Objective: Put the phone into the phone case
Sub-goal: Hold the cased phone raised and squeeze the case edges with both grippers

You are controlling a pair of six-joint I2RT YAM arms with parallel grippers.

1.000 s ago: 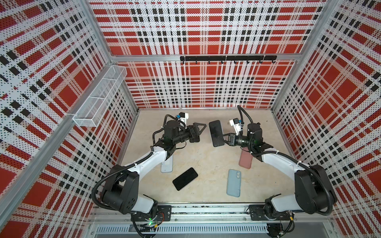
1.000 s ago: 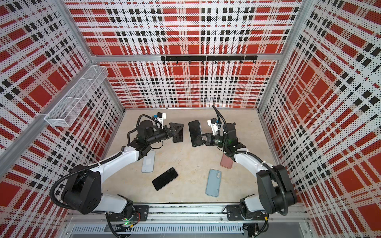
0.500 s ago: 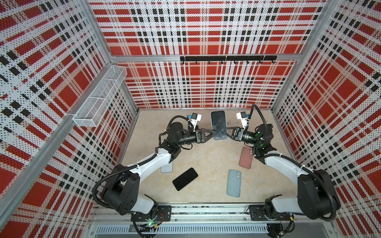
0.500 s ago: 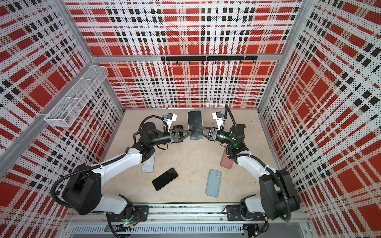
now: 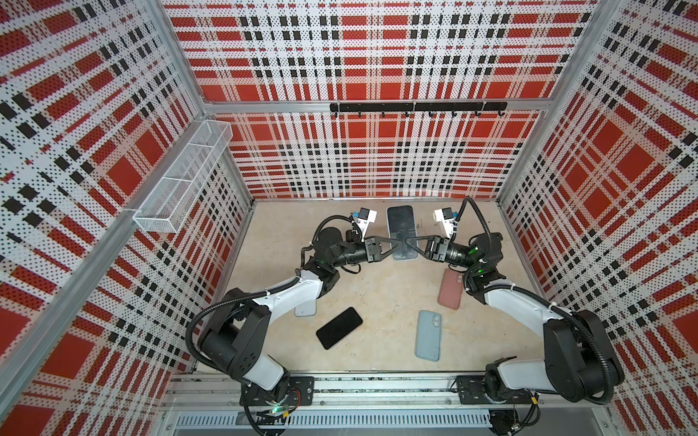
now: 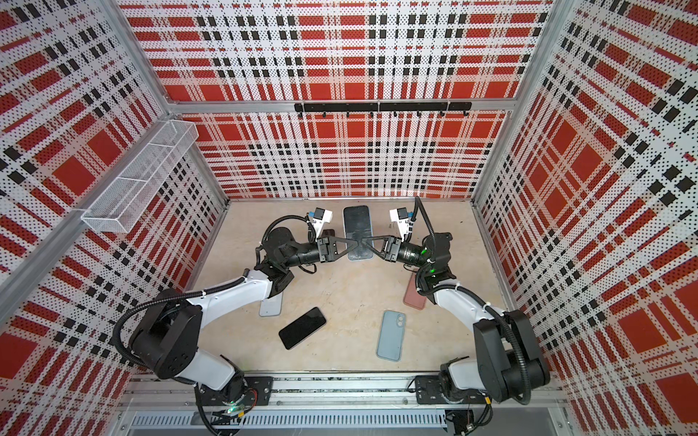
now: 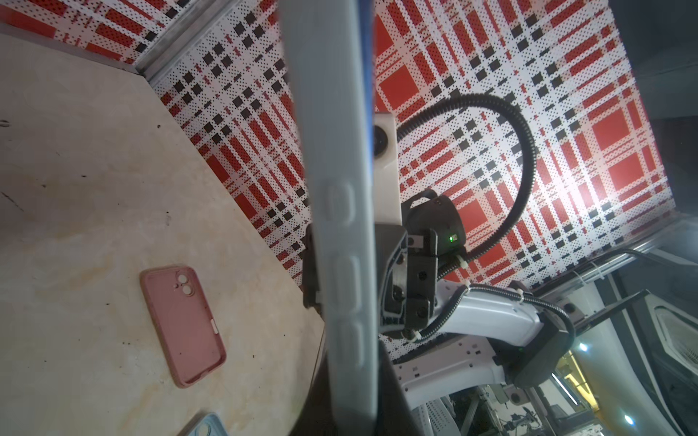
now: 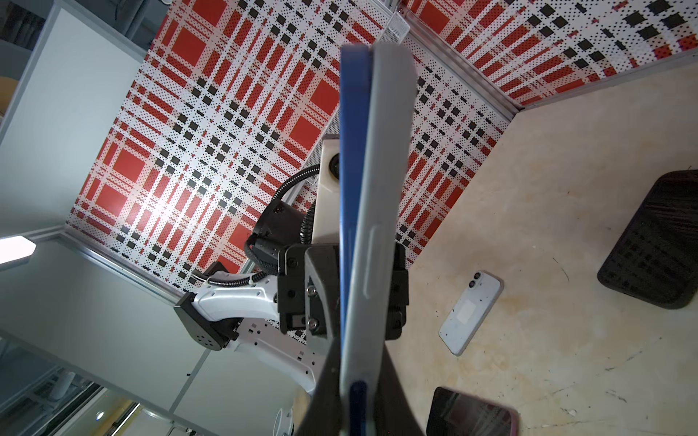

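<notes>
A dark-screened phone (image 5: pixel 401 222) with a blue edge (image 8: pixel 349 151) lies in a grey phone case (image 8: pixel 385 151) and is held screen-up above the table near the back wall. My left gripper (image 5: pixel 398 241) is shut on its left long side. My right gripper (image 5: pixel 408 241) is shut on its right side, tip to tip with the left. In the left wrist view the case's grey side (image 7: pixel 336 151) stands between my dark fingers. In the right wrist view the blue edge parts slightly from the case toward the far end.
On the table lie a pink case (image 5: pixel 450 288), a blue-grey case (image 5: pixel 428 335), a black phone (image 5: pixel 339 327) and a white phone (image 5: pixel 305 307) half under the left arm. A black case (image 8: pixel 657 241) lies near the left wrist. A wire basket (image 5: pixel 181 177) hangs on the left wall.
The right gripper carried the phone and case up and toward the back wall. The left gripper, open before, came in from the left and shut on the opposite side.
</notes>
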